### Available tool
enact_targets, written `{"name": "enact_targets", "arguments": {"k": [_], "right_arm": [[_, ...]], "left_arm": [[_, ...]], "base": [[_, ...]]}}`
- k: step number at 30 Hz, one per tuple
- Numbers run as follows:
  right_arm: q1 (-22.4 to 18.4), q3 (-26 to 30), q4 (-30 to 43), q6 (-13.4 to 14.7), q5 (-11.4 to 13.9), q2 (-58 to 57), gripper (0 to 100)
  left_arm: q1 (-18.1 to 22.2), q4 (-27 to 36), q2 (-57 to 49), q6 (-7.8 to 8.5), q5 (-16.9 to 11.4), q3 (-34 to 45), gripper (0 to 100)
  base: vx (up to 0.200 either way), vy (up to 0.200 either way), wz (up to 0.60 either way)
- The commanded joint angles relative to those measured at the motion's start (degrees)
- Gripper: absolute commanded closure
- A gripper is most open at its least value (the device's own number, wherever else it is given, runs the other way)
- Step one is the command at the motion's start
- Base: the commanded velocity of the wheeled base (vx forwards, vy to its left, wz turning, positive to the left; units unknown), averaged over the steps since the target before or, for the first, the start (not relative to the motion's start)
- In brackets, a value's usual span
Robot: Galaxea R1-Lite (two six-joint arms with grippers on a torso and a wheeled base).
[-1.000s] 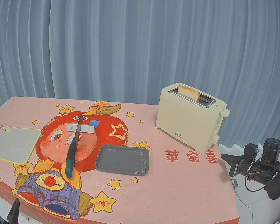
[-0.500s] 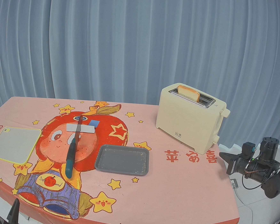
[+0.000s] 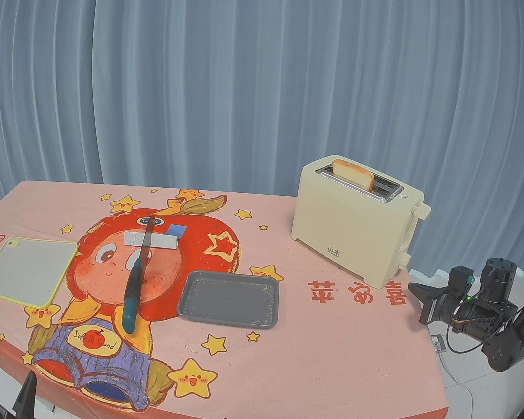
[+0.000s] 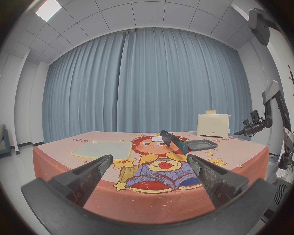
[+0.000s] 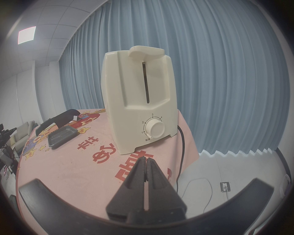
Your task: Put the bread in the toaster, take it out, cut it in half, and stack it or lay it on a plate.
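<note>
On the far right part of the table point(image 3: 334, 363) stands the cream toaster point(image 3: 354, 220), with the slice of bread point(image 3: 352, 173) upright in one slot and its browned top edge poking above the rim. At the toaster's right end, the lever point(image 5: 146, 52) sits at the top of its slot, above a round dial point(image 5: 152, 127), and a dark cord point(image 5: 181, 153) drops over the table edge. Just off the table's right edge, near that end of the toaster but not touching it, the right gripper point(image 3: 415, 289) points toward the table with its fingers pressed together and nothing between them. Left of the toaster and nearer, a grey plate point(image 3: 229, 299) lies flat. Just left of the plate, the knife point(image 3: 134, 281) lies with its teal handle toward the near edge and its blade across a white strip point(image 3: 163, 241), with a small blue square point(image 3: 177, 231) close by. A pale cutting board point(image 3: 28, 270) with a yellow rim lies at the left edge. Below the near left corner, the left gripper point(image 3: 6, 373) has its fingers spread wide apart and holds nothing. A blue-grey curtain point(image 3: 224, 84) hangs behind.
</note>
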Motion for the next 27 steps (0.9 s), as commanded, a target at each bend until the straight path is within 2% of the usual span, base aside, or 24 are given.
{"name": "enact_targets", "arguments": {"k": [1,7,21,27], "right_arm": [[0.18,-0.36,-0.01,0.61,-0.01,0.5,100],[0.62,-1.5,-0.1,2.37,-0.45,1.55,100],[1.23,-3.17,-5.38,2.63,-1.94,6.3,100],[1.67,-4.32,-5.38,5.27,-2.47,6.3,100]], "left_arm": [[0.05,-0.01,-0.84,-0.03,0.01,1.01,0],[0.05,-0.01,-0.84,-0.03,0.01,1.01,0],[0.05,-0.01,-0.84,-0.03,0.01,1.01,0],[0.05,-0.01,-0.84,-0.03,0.01,1.01,0]], "base": [[0.0,0.0,0.0],[0.0,0.0,0.0],[0.0,0.0,0.0],[0.0,0.0,0.0]]}}
